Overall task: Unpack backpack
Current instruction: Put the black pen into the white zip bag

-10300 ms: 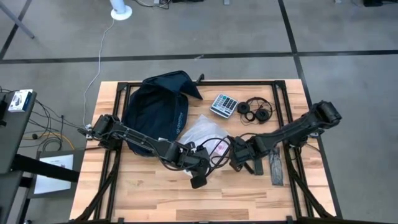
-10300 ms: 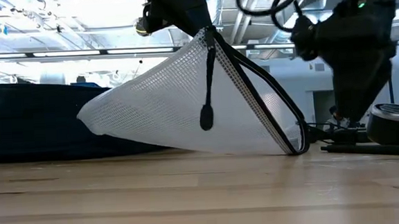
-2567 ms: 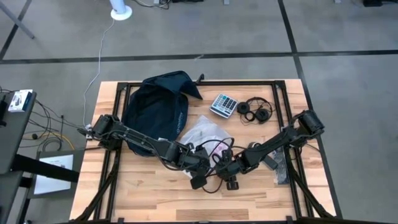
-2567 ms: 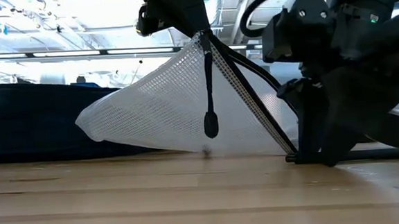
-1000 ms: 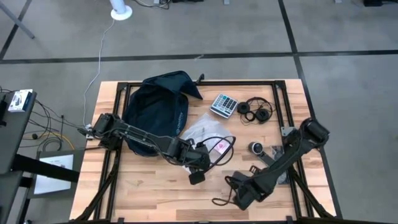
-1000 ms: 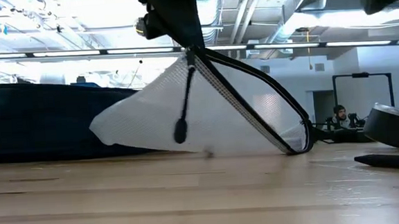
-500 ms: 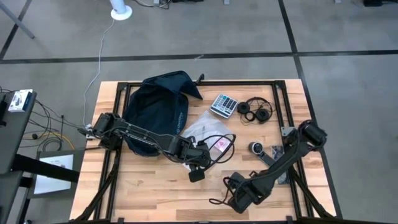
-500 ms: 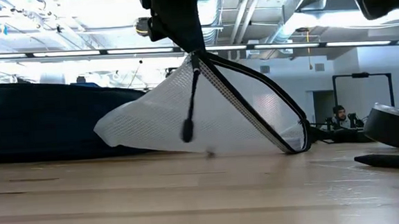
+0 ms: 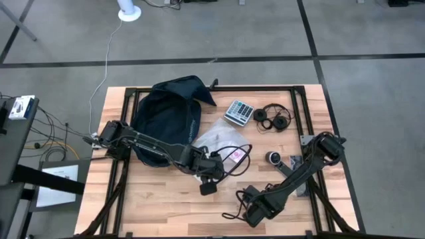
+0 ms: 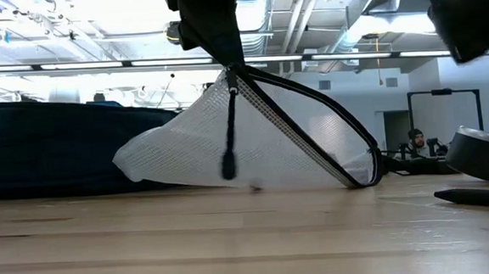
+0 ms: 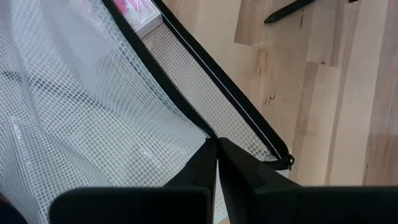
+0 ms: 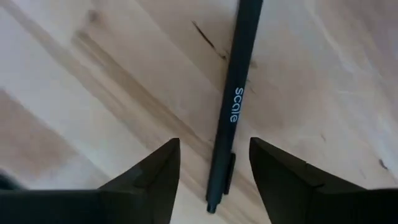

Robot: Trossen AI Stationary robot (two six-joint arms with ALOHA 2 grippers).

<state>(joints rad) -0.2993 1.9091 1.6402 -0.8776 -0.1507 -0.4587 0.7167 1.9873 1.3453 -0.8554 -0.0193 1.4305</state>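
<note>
Backpack (image 9: 167, 117) lies flat at the counter's (image 9: 159, 209) far left corner, apart from both arms. Left end effector (image 11: 217, 144) is clamped shut on the zipper edge of the mesh pouch (image 10: 253, 145), holding that edge lifted above the wood. Right end effector (image 12: 214, 163) stands at the near edge with fingers parted, a black pen (image 12: 231, 106) lying on the counter between them, not gripped. Judgement: the pen is being picked up; the fingers should close on it fully and then lift straight up so it does not roll.
</note>
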